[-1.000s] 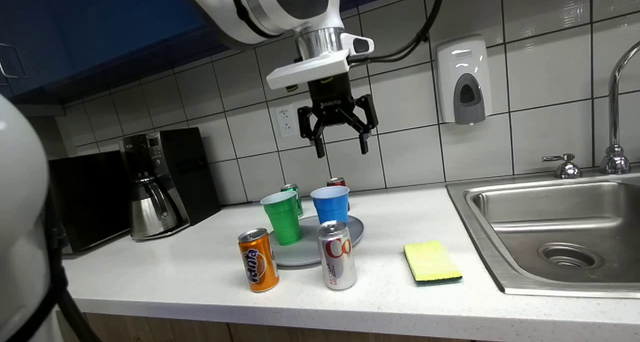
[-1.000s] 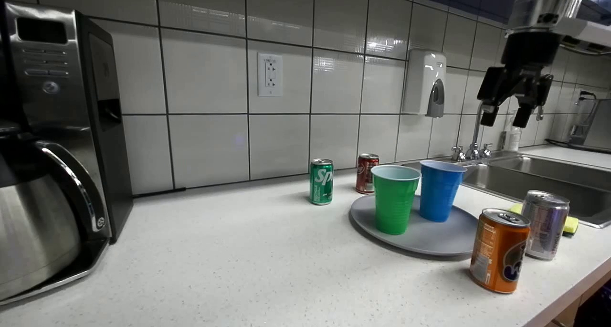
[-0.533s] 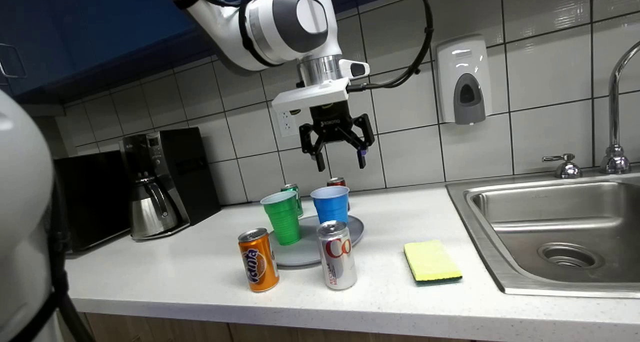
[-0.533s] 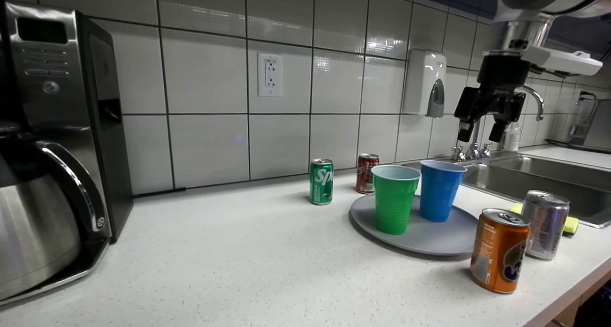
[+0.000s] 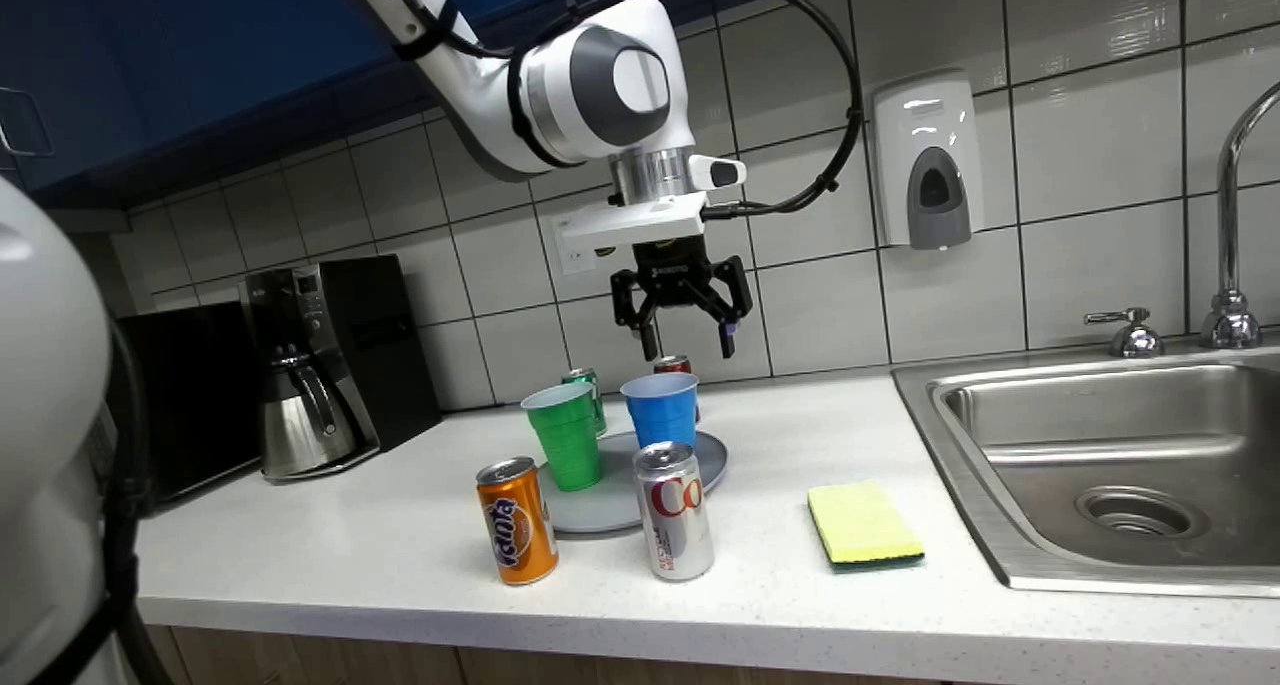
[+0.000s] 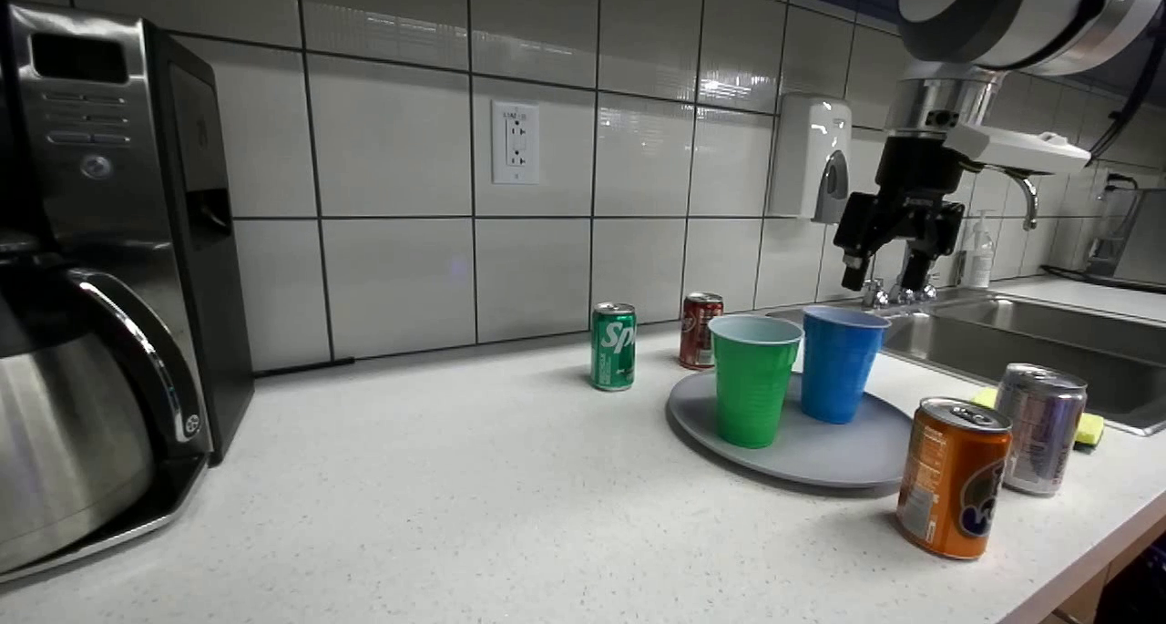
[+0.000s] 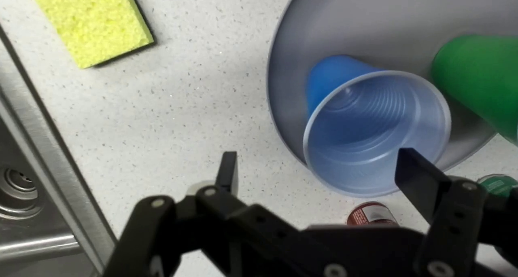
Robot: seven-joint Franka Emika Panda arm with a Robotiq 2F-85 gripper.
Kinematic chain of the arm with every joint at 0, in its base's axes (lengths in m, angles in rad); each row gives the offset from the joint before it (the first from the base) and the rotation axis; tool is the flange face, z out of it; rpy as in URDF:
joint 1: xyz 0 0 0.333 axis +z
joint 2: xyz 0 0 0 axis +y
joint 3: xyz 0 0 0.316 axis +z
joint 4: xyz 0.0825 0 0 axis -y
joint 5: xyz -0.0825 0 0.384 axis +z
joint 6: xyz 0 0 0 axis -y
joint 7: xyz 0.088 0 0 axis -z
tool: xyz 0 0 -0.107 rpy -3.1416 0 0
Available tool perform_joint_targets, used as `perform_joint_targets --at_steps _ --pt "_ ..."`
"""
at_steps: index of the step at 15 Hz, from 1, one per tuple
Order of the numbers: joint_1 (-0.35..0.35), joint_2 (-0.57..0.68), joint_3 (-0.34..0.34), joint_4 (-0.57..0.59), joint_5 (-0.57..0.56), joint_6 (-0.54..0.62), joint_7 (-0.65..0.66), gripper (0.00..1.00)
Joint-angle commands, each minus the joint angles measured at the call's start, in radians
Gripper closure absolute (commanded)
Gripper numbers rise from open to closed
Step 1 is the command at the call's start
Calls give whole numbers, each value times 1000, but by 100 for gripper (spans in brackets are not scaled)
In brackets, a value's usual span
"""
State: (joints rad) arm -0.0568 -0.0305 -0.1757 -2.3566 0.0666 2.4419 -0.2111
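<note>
Blue cup (image 6: 842, 369) stands on the plate (image 6: 820, 458), and the claw (image 5: 688, 351) hangs above it, empty and spread wide. The cup sits nearer one of the fingers (image 7: 419, 180), so centring first, then squeezing lightly, should work best.

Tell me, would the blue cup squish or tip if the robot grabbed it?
The blue cup looks like thin ridged plastic, so a hard squeeze would probably bend it. Its inside looks empty in the wrist view, so it is likely light. Its base is narrower than its rim, so a high bump might tip it on the gray plate.
</note>
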Motion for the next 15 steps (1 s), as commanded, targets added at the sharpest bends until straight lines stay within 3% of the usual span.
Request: perform_joint_targets --at_steps 1,15 --pt "-18 68 23 62 39 -3 -40 0" --pt "-42 181 49 107 35 0 -31 0"
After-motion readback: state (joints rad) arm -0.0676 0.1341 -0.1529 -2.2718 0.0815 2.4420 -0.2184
